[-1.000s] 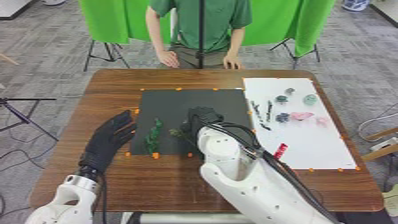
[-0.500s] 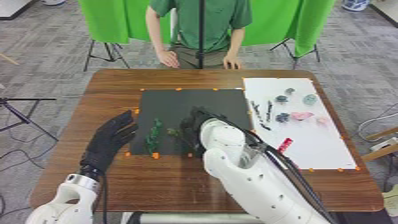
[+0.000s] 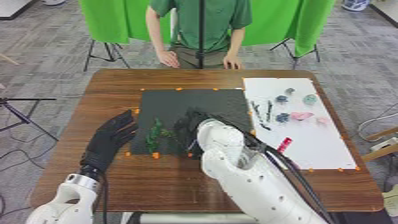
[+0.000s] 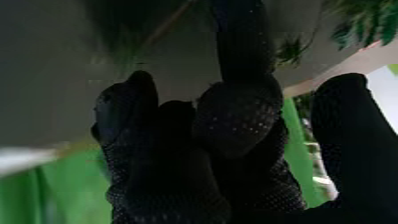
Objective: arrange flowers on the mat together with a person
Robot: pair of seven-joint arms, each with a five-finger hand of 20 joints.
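While the right wrist view gives foliage (image 4: 369,21) near the right hand (image 3: 195,126), grip: cannot tell, head view has the left hand (image 3: 112,132) spread, small sprig (image 3: 166,133) shifted toward tall sprig (image 3: 152,141).

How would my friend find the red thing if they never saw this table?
On the brown table, find the white mat at the robot's right. Near its close end is the slim red thing, a tag on the robot's right arm. Its bright red differs from the dark twigs farther off.

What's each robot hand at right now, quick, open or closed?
Left robot hand: open.
Right robot hand: over the dark mat, can't tell if open or closed.
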